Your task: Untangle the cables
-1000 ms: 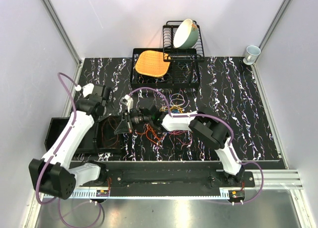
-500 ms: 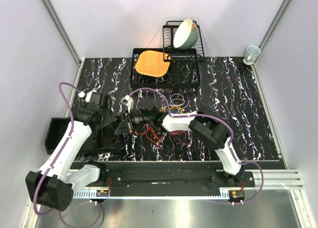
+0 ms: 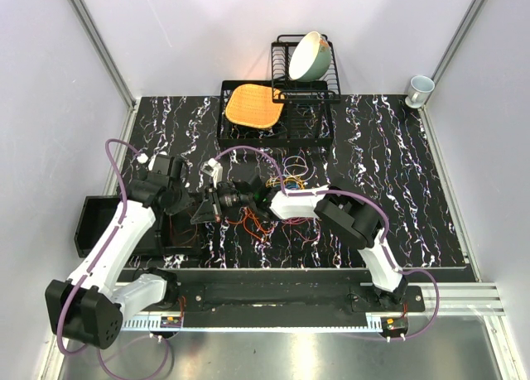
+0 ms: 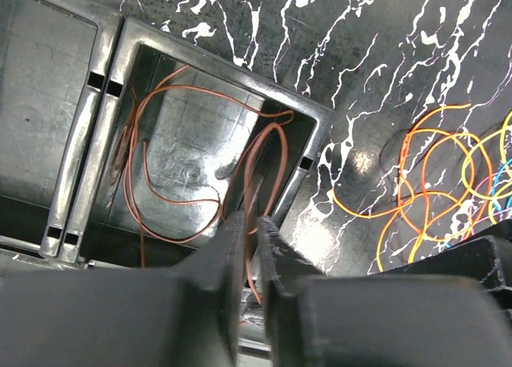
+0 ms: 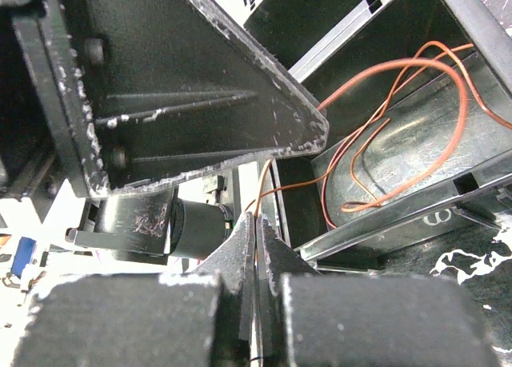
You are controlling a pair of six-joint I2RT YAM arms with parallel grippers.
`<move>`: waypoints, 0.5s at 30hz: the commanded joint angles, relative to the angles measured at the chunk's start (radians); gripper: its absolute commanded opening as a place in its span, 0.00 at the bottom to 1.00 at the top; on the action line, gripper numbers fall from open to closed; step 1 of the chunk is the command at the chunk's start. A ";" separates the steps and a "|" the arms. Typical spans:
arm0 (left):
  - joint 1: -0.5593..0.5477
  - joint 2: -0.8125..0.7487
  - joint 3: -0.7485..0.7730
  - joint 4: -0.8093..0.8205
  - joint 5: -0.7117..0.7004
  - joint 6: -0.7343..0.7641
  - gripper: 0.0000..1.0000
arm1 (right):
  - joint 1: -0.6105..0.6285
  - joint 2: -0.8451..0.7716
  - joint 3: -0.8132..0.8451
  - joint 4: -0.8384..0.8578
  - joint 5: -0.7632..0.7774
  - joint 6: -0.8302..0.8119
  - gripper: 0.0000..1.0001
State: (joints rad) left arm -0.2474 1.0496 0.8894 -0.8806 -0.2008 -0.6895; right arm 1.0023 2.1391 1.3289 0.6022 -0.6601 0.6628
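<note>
Both your left claw (image 4: 252,221) and right claw (image 5: 256,223) pinch an orange cable (image 5: 400,61) over the bin (image 4: 316,131), likely to drop it there.

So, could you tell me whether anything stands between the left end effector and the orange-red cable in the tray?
Nothing visible does. The orange-red cable rises out of the black tray compartment and passes directly between the nearly closed fingers of the left end effector.
</note>
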 commanded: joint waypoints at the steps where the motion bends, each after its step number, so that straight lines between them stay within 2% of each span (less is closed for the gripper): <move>1: 0.003 0.003 0.000 0.037 0.017 0.005 0.00 | 0.012 -0.027 0.003 0.039 -0.013 -0.015 0.00; 2: 0.005 0.006 0.000 0.037 0.009 0.007 0.00 | 0.012 -0.028 0.004 0.038 -0.013 -0.017 0.00; 3: 0.005 0.010 0.000 0.037 0.005 0.007 0.00 | 0.012 -0.028 0.004 0.033 -0.013 -0.015 0.12; 4: 0.002 0.013 0.000 0.034 -0.003 0.007 0.00 | 0.012 -0.033 0.004 0.021 -0.010 -0.020 0.27; 6: 0.003 0.026 0.006 0.020 -0.057 -0.007 0.00 | 0.010 -0.045 -0.002 0.004 0.010 -0.031 0.68; 7: 0.003 0.033 0.020 -0.003 -0.110 -0.010 0.00 | 0.009 -0.065 -0.014 -0.019 0.019 -0.043 0.73; 11: 0.003 0.081 0.036 -0.030 -0.206 -0.042 0.00 | -0.020 -0.137 -0.049 -0.099 0.097 -0.075 0.77; 15: 0.003 0.122 0.039 -0.040 -0.262 -0.105 0.00 | -0.099 -0.247 -0.172 -0.084 0.129 -0.033 0.77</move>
State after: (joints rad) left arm -0.2474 1.1419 0.8906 -0.9081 -0.3519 -0.7326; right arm 0.9798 2.0319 1.2438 0.5228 -0.5938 0.6239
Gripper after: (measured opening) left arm 0.009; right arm 0.766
